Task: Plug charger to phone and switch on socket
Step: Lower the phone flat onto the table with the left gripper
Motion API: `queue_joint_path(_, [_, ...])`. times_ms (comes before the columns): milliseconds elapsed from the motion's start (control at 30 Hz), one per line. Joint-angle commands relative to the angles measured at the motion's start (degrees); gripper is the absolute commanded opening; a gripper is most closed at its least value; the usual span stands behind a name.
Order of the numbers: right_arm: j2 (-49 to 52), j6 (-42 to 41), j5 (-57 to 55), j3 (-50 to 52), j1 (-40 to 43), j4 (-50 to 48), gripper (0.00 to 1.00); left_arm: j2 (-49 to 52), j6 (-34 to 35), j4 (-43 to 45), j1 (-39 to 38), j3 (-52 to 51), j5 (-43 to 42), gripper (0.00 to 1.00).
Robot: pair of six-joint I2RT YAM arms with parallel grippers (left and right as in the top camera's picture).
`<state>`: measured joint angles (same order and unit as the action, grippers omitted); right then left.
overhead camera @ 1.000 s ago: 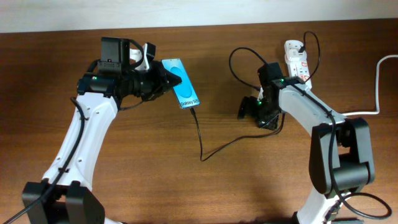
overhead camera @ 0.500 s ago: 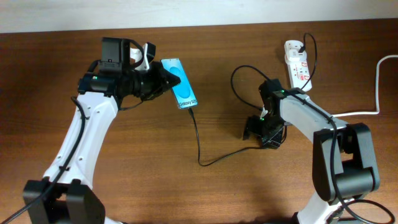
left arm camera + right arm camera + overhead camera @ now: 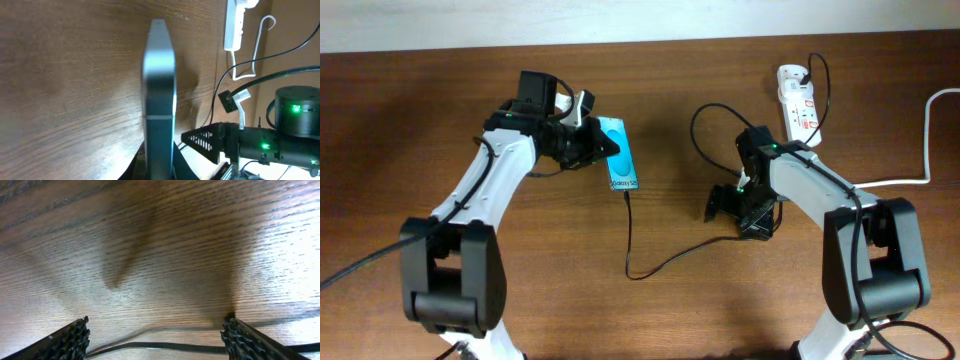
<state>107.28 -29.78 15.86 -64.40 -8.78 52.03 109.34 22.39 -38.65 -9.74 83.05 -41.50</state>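
1. While the left gripper (image 3: 596, 146) is clamped on the phone (image 3: 622, 160), the phone sits tilted left of table centre, cyan screen facing up and to the right in the overhead view.
2. Left wrist view: phone (image 3: 159, 100) seen edge-on, held between the fingers at the bottom of the frame, its thin side standing over the wood.
3. Charger (image 3: 632, 240): its cable meets the phone's lower end, drops toward the front of the table (image 3: 540, 290), bends, then runs right toward the right arm. Whether the tip is fully seated cannot be told.
4. Farther on, the cable loops up behind the right arm and reaches the socket (image 3: 800, 110) at back right.
5. Socket lies flat, lengthwise front to back, with its white cord (image 3: 927, 140) curving off the right edge. Its switches are too small to read.
6. Right gripper (image 3: 735, 212) sits low over the wood between phone and socket, well apart from both.
7. Right wrist view: jaws spread wide, fingers (image 3: 65, 341) at either lower corner, nothing gripped. A stretch of charger cable (image 3: 150, 347) lies on the wood across the gap.
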Motion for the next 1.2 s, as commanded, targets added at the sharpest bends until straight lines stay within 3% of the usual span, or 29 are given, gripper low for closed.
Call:
queue_joint_path(0, [2.71,0.59,-5.62,2.47,0.17,-0.39,0.91,2.99,-3.21,1.84,0.02,0.46,-1.07,0.00])
queue_joint_path(133, [2.71,1.31,-5.60,1.25,0.17,-3.02,0.99,7.43,-3.87,3.30,0.15,0.46,-1.03,0.00])
queue_joint_path(233, [2.69,2.12,-5.62,-7.41,0.17,-1.57,0.98,9.31,-5.64,4.92,0.33,0.46,-0.63,0.00])
queue_joint_path(533, [0.02,2.10,-5.35,-37.38,0.04,23.12,0.98,15.54,-8.81,8.90,0.52,0.46,-0.66,0.00])
queue_joint_path(733, [-10.78,2.10,-5.35,-37.83,0.07,26.40,0.98,16.46,-8.76,9.68,0.63,0.46,0.20,0.10])
queue_joint_path(1167, [-10.84,2.12,-3.67,-37.83,0.07,29.62,0.98,16.46,-8.76,7.74,0.63,0.46,5.40,0.17])
